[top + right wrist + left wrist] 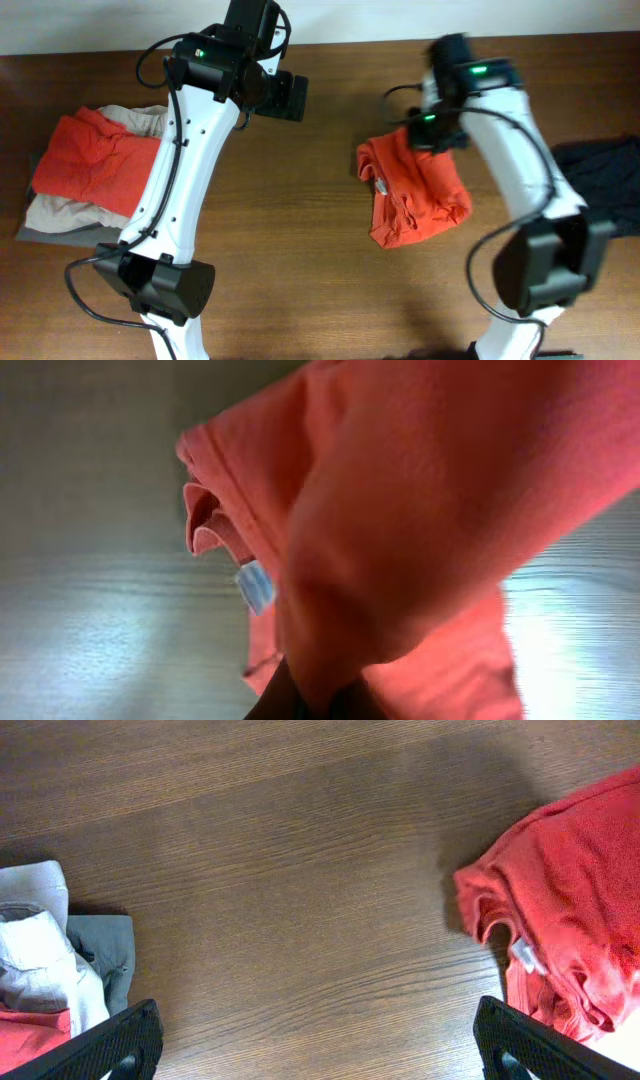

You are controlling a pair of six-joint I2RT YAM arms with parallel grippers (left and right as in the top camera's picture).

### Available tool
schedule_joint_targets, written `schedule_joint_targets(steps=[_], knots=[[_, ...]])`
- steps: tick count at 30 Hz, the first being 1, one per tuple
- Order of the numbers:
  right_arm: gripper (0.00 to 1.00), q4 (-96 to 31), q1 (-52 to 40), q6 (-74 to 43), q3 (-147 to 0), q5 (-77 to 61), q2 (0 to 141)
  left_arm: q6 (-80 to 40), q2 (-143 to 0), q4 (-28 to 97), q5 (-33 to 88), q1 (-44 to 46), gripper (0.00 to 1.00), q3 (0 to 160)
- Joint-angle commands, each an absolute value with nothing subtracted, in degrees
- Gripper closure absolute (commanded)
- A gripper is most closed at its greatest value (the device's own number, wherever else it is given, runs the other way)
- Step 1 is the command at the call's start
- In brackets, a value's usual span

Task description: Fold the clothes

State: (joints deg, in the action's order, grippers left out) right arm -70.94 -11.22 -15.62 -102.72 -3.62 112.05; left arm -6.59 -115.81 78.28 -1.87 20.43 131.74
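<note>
Fingers of the right gripper clamp a bunched edge of the orange-red T-shirt, lying right of centre on the table; the left gripper gapes wide, holding nothing.

Crumpled orange-red fabric T-shirt showing a small white neck label, wooden worktop showing dark brown streaky grain

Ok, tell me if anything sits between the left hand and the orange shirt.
Nothing visible does. Only bare table separates the open left hand from the shirt. The clothes pile lies on that hand's other side, off the path. The right hand is shut on the shirt.
</note>
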Motion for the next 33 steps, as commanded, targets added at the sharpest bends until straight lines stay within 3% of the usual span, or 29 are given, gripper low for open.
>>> schedule_joint_targets(steps=[1, 10, 20, 25, 29, 31, 32, 33], knots=[[0.95, -70.17, -16.03, -21.63, -101.51, -0.73, 116.4, -5.69, -115.35, 78.54, -1.23, 20.01, 0.01, 132.33], [0.94, -69.34, -21.93, -23.9, -101.51, 0.73, 122.15, -5.72, -115.35, 78.5, -1.23, 19.38, 0.01, 132.33], [0.72, -72.1, -22.15, -18.85, -101.43, -0.43, 121.3, -5.69, -115.35, 77.6, -1.23, 18.04, 0.01, 132.33], [0.71, -74.59, -22.0, -18.46, -101.47, -2.48, 115.66, -5.69, -115.37, 75.48, -0.91, 17.93, 0.01, 132.31], [0.59, -76.88, -19.75, -21.02, -101.47, -2.94, 108.68, 5.04, -115.68, 71.44, 11.81, 18.0, 0.01, 132.25], [0.75, -77.91, -16.88, -22.98, -101.47, -2.96, 106.34, 8.21, -116.22, 69.97, 17.52, 18.11, 0.01, 132.25], [0.92, -78.26, -14.87, -24.08, -101.47, -2.98, 105.41, 8.99, -116.57, 69.28, 19.53, 18.37, 0.04, 132.25], [0.96, -78.35, -12.29, -25.08, -101.47, -3.03, 104.71, 9.34, -117.58, 68.1, 20.84, 18.92, 0.16, 132.25]])
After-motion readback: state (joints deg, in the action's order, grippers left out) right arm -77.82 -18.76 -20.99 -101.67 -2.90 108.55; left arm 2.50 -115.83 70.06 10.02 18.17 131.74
